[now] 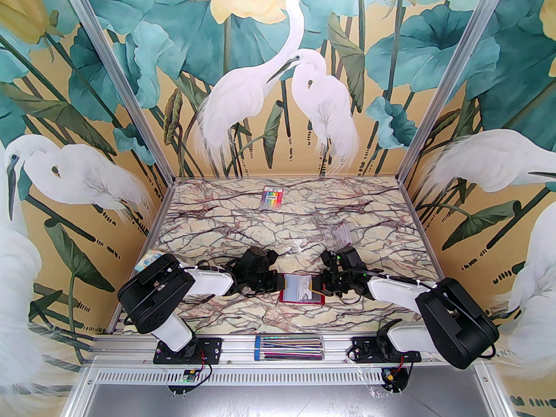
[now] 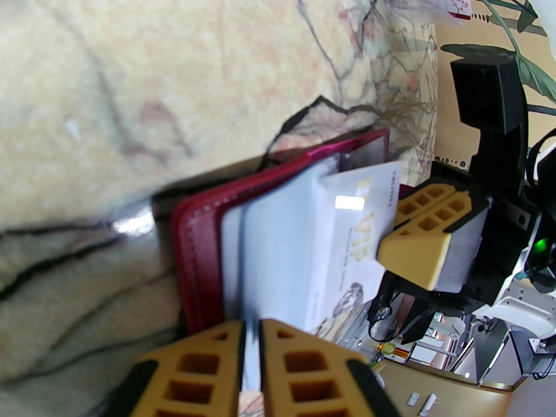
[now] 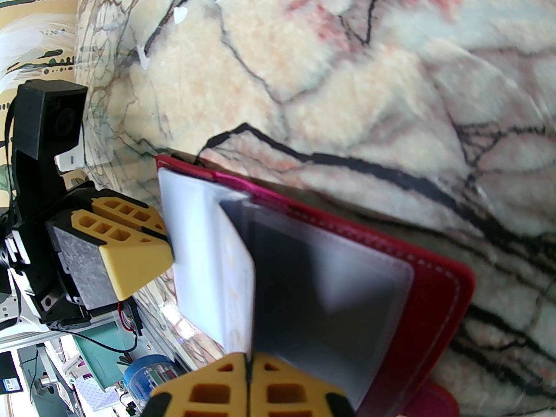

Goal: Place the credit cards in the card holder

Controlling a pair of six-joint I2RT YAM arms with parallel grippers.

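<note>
Bright, even light is seen; the veined marble-patterned counter (image 2: 87, 81) is blurred in wrist views; glare is caught on the pale silvery card (image 2: 349, 202).

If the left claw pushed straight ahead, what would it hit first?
The left gripper is pinching a sleeve of the card holder, so it would press into that holder first; the card, held by the right gripper, likely comes next.

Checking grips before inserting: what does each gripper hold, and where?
Left gripper: card holder, edge of a clear sleeve. Right gripper: credit card, by its exposed edge.
</note>
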